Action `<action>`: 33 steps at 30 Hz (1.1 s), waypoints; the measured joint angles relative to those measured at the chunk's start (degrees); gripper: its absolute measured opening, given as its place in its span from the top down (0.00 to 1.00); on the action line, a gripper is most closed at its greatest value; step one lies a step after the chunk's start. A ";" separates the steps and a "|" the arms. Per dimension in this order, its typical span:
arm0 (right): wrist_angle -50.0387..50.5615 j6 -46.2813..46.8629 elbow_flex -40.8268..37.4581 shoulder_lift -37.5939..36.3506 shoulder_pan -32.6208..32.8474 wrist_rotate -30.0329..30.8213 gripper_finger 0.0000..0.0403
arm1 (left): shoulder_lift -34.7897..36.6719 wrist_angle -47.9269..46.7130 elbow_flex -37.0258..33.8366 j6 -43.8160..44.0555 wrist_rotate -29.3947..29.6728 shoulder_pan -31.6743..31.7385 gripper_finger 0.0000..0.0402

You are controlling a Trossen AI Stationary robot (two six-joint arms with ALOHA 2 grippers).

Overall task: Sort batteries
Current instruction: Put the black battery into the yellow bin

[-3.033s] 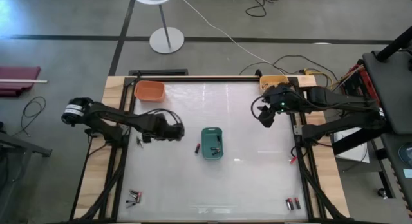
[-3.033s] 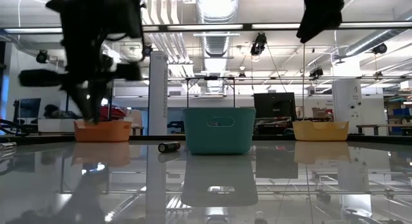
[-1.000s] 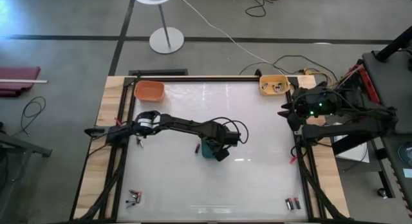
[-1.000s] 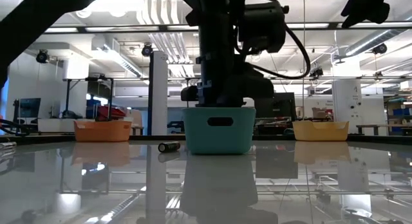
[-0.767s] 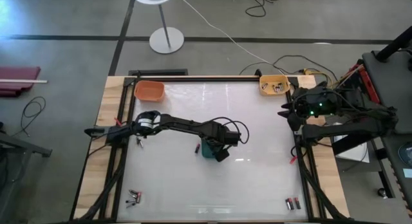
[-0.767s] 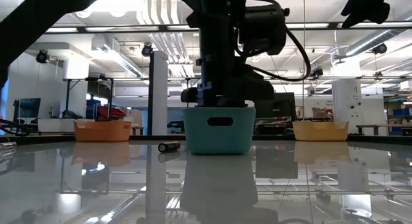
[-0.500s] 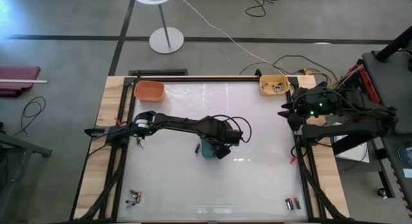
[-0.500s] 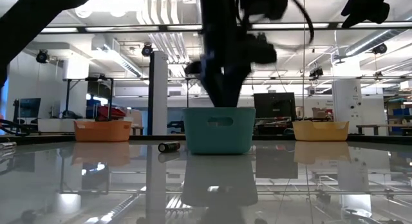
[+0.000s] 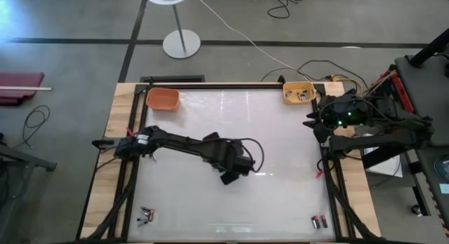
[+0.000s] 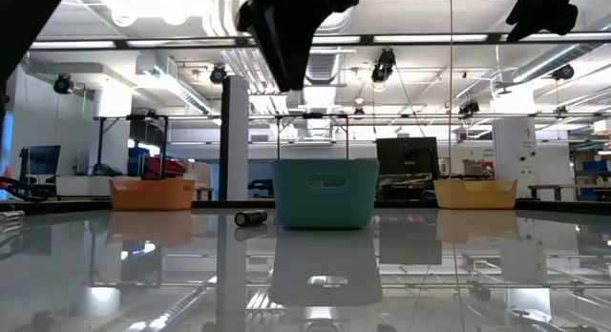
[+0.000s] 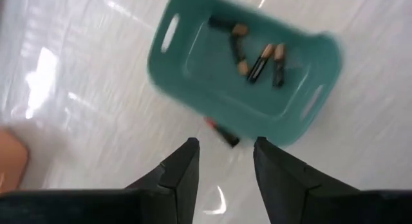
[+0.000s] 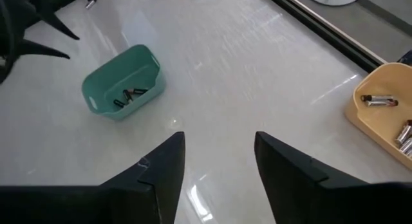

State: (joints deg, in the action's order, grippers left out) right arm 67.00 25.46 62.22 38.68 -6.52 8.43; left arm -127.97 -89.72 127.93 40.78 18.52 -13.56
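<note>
Loose battery (image 11: pixel 222 132) just beyond left gripper (image 11: pixel 223 161)

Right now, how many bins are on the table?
3: an orange bin at the far left corner, a yellow bin at the far right corner, and a teal bin mid-table, hidden under the left arm from above.

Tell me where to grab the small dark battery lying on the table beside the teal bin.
Grip the small dark battery across its middle, coming straight down. It lies flat close beside the teal bin, so set the open left gripper fingers along the wall, one on each long side of the battery.
</note>
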 joint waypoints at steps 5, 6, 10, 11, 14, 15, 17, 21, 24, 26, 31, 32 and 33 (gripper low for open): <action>-0.04 -2.27 0.00 0.00 0.02 -0.98 0.56 | 4.89 0.11 -10.92 4.73 -4.80 -1.03 0.68; -0.19 -2.51 0.00 0.00 0.02 -1.03 0.55 | 5.78 0.22 -13.69 5.43 -5.57 -1.35 0.68; -1.70 -2.54 0.00 0.00 0.02 -1.37 0.54 | 10.12 5.75 -25.97 6.88 -7.13 -2.45 0.69; -2.39 -2.54 0.00 0.00 0.02 -1.52 0.54 | 11.35 7.41 -29.02 7.03 -7.96 -2.51 0.69; -3.10 -2.43 0.00 0.02 0.02 -2.99 0.54 | 14.96 14.45 -38.02 9.52 -9.96 -2.91 0.70; -3.34 -2.10 0.00 0.02 0.02 -3.19 0.54 | 16.10 16.30 -40.66 10.96 -10.32 -3.16 0.71; -3.21 -1.26 0.00 0.08 0.02 -4.30 0.55 | 19.16 20.19 -44.87 13.68 -10.43 -3.85 0.71; -3.71 -0.05 0.00 0.19 0.02 -4.42 0.56 | 24.69 26.71 -51.36 19.77 -8.94 -5.03 0.71; -6.47 0.12 0.00 1.03 0.02 -4.42 0.56 | 28.42 25.58 -57.13 30.76 -5.95 -5.12 0.71; -8.43 0.76 0.00 1.60 0.02 -4.33 0.55 | 31.45 24.72 -61.58 36.90 -7.65 -4.53 0.70; -15.69 0.01 0.00 5.43 0.00 -3.91 0.52 | 38.09 23.76 -70.56 61.13 -15.65 -2.63 0.65; -17.46 -0.62 0.00 6.42 0.00 -3.91 0.52 | 39.14 23.79 -71.96 65.48 -17.03 -2.54 0.64; -19.33 -1.09 0.00 7.54 0.00 -3.91 0.51 | 39.85 23.66 -73.20 68.55 -17.76 -2.57 0.63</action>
State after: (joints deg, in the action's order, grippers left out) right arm 47.67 24.37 62.22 46.22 -6.52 4.51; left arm -88.12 -66.06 54.73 109.34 0.76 -16.13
